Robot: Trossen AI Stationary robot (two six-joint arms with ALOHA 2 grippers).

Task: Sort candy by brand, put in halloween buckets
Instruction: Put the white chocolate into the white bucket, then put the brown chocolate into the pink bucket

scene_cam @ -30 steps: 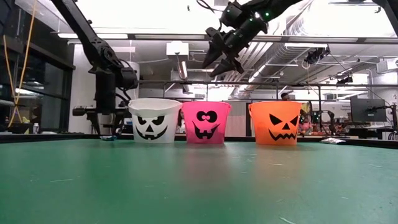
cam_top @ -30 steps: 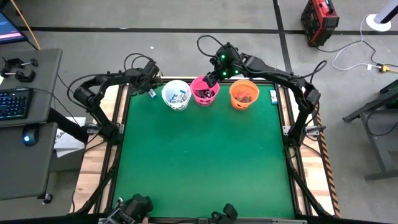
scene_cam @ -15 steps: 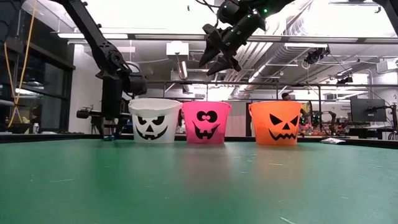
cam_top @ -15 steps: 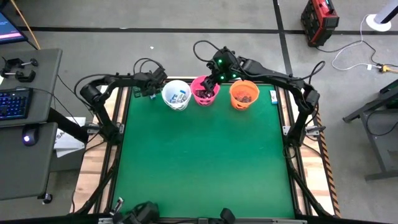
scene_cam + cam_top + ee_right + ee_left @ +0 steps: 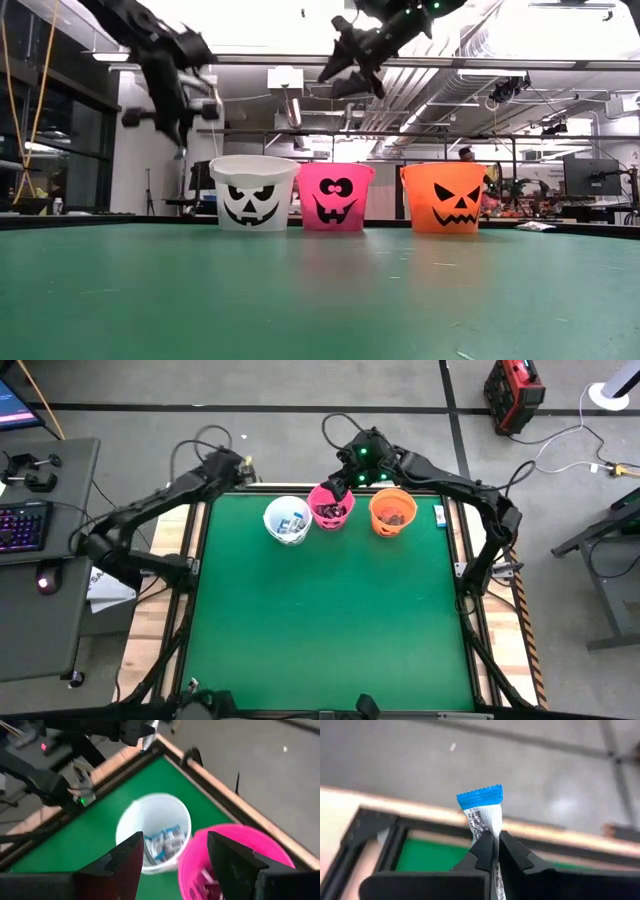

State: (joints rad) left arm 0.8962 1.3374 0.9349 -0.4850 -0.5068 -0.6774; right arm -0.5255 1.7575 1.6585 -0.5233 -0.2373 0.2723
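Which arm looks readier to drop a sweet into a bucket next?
Probably the left: its pincer is shut on a blue-tipped candy near the white bucket. The right pincer hangs open, empty.

Three buckets, white [image 5: 288,519], pink [image 5: 329,506] and orange [image 5: 392,511], stand close together in a row along the far edge of the green mat [image 5: 330,620], leaving only narrow gaps between them, while the whole near mat lies open.
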